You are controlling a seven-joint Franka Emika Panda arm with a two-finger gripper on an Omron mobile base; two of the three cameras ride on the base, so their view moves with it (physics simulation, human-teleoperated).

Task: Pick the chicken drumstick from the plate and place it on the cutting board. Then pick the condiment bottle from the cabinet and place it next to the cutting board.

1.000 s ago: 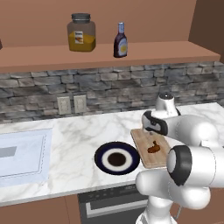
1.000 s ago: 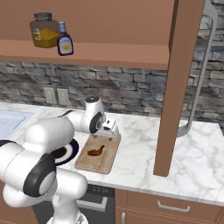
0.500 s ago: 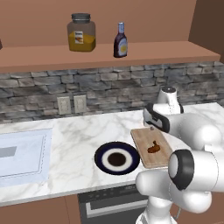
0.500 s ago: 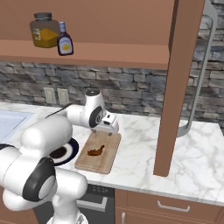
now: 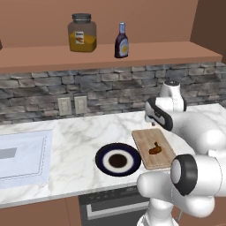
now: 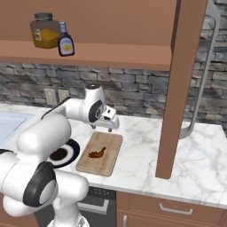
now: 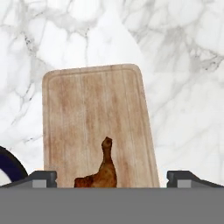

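Note:
The chicken drumstick [image 5: 154, 149] [image 6: 97, 153] [image 7: 103, 171] lies on the tan cutting board [image 5: 148, 139] [image 6: 110, 144] [image 7: 92, 109], right of the navy plate [image 5: 102, 160] [image 6: 73, 148], which holds nothing. My gripper [image 5: 151, 122] [image 6: 112, 127] [image 7: 111, 178] hangs open above the board's far end, with nothing between its fingertips [image 7: 41, 178]. The condiment bottle [image 5: 122, 41] [image 6: 65, 40] stands upright on the cabinet shelf [image 5: 167, 50] [image 6: 124, 55], well above and to the left of the gripper.
A wide orange-filled jar [image 5: 82, 33] [image 6: 44, 30] stands beside the bottle. A sink [image 5: 22, 154] lies at the counter's left. A wooden post [image 6: 179, 88] and a grey pipe [image 6: 205, 75] rise to the right of the board. Wall outlets [image 5: 73, 105] sit behind the plate.
The open gripper has lifted off the board and drawn back toward the wall. The drumstick stays where it lay on the board.

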